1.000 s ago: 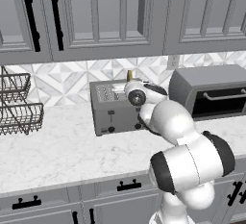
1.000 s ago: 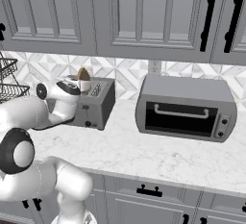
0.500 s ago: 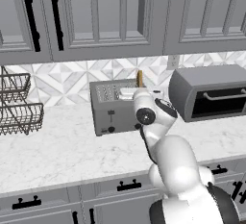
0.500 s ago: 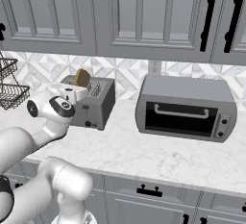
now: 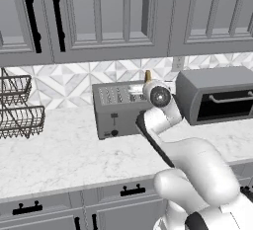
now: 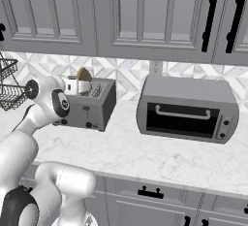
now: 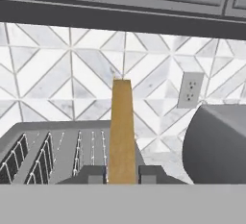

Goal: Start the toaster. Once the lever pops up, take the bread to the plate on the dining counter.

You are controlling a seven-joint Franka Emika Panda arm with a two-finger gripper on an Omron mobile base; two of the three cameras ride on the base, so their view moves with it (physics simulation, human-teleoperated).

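The grey toaster stands on the marble counter against the tiled wall. In the hand view its slotted top lies just below my fingers. The bread, a thin golden-brown slice seen edge-on, stands upright over the toaster's right end. My gripper is shut on its lower part, one dark fingertip on each side. From the base views the bread pokes up above the white hand. Whether its bottom edge is still in a slot is hidden. The plate and the dining counter are out of view.
A grey toaster oven sits just right of the toaster. A wire rack stands at the counter's left end. Grey wall cabinets hang low overhead. A wall outlet is to the right of the toaster.
The arm has swung its elbow down and toward the base, with the hand staying over the toaster. The bread has shifted slightly right in the left base view and stays gripped.
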